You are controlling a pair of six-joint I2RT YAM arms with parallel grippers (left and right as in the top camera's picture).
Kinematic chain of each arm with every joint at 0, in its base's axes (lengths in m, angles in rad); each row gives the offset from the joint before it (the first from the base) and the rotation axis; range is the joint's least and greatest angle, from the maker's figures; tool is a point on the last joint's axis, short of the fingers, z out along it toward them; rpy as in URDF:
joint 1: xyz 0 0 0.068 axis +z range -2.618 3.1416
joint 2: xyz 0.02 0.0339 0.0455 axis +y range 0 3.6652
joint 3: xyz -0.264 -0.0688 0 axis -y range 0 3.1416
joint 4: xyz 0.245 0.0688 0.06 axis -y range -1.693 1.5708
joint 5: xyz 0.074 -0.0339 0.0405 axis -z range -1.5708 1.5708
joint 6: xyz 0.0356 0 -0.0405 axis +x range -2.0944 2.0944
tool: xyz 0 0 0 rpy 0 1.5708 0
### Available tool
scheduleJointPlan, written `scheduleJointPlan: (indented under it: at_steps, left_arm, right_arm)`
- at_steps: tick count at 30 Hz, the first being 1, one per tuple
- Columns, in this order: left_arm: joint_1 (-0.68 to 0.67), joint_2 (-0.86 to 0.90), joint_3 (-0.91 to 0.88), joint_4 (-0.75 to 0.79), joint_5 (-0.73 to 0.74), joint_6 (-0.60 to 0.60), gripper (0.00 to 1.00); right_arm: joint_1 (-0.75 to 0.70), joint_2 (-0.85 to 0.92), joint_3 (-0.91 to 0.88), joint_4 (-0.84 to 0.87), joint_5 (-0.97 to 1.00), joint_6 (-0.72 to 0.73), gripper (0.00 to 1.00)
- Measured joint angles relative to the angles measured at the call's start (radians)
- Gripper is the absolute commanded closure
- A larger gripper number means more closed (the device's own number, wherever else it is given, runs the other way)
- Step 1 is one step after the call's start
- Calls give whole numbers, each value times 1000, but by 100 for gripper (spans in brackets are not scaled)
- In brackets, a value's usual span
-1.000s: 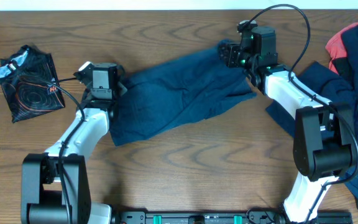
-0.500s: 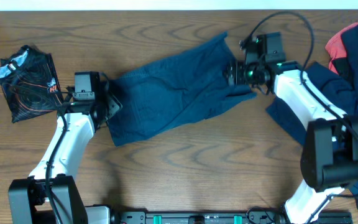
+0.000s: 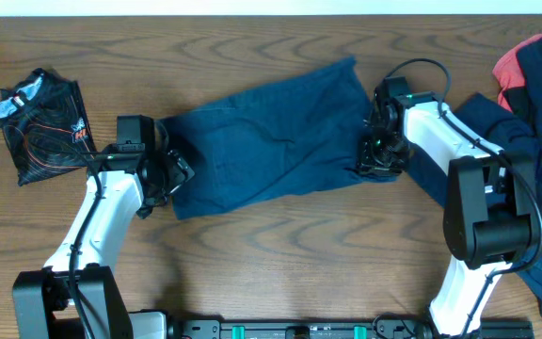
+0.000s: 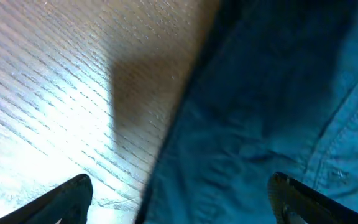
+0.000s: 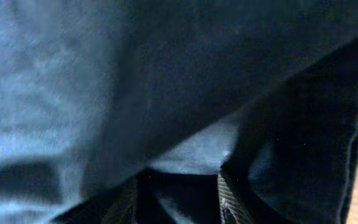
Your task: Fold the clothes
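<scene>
Navy shorts [image 3: 271,137] lie spread slantwise across the desk [image 3: 280,254], probably laid out for folding; left end effector [image 3: 169,174] sits at their left edge, fingers wide apart and empty; right end effector [image 3: 381,162] is low on the right hem, fingers part-together about cloth, but I cannot tell whether it grips.

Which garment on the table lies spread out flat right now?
The navy shorts in the middle, lying smoothed out. The black printed piece at left is folded into a square, and the red-and-navy pile at right is heaped.
</scene>
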Motion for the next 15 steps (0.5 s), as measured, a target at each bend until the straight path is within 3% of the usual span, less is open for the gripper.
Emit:
scheduleJointPlan:
  at_steps: [3, 8, 15]
  left_arm:
    - [0, 0, 0, 18, 0, 0, 8]
    - [0, 0, 0, 23, 3, 0, 8]
    - [0, 0, 0, 16, 3, 0, 8]
  right_arm:
    - [-13, -12, -6, 26, 55, 20, 53]
    - [-36, -92, -17, 74, 108, 41, 36]
    - [-38, -325, -12, 83, 105, 42, 39]
